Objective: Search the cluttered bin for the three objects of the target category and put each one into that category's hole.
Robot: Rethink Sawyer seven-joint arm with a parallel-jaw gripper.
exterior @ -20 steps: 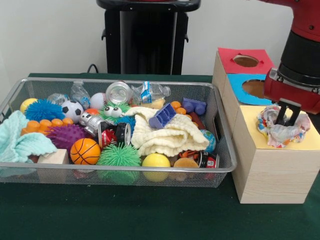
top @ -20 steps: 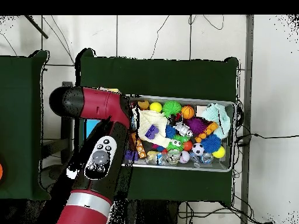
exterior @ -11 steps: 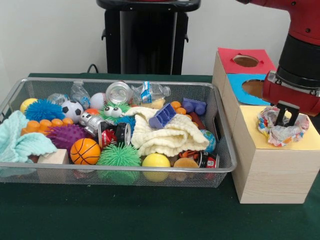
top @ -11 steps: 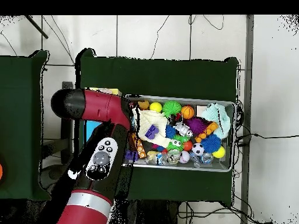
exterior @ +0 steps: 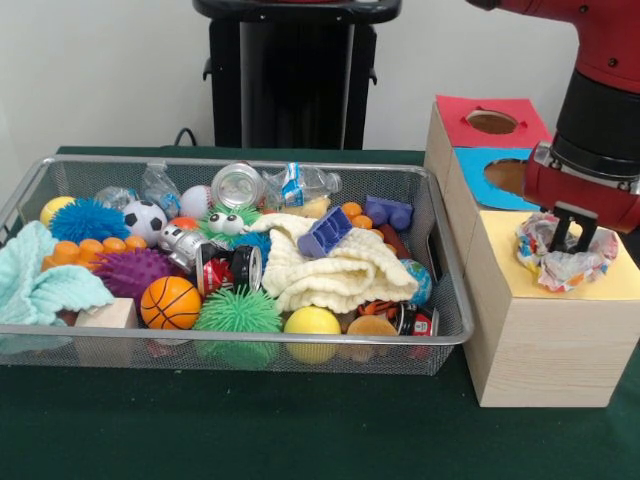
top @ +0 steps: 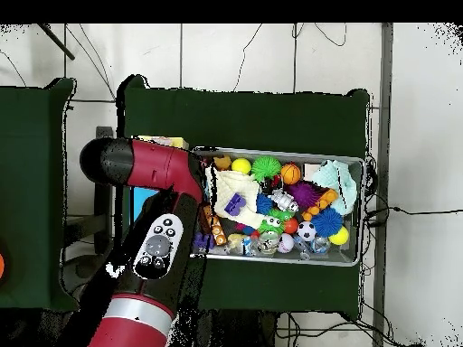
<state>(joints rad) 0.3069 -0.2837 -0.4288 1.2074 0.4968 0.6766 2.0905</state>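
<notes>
A crumpled, multicoloured plastic bundle (exterior: 572, 265) lies on the yellow top of the nearest wooden box (exterior: 500, 255), covering its hole. My gripper (exterior: 570, 238) stands straight above it. Its two black fingers are apart and dip into the bundle's top, so it is open. The wire bin (exterior: 230, 338) to the left holds a cream knitted cloth (exterior: 335, 270) in its middle and a mint cloth (exterior: 35, 280) at its left end. In the overhead view the red arm (top: 158, 172) hides the gripper and the yellow box; the bin (top: 354, 163) lies to its right.
Behind the yellow box stand a blue-topped box (exterior: 478, 160) and a red-topped box (exterior: 460, 112), each with a round hole. The bin also holds balls, spiky toys, cans, plastic bottles and purple blocks. A black pedestal (exterior: 295, 80) rises behind the bin.
The gripper has stayed in place over the bundle. The bundle has stayed on the yellow box top, its folds barely changed.
</notes>
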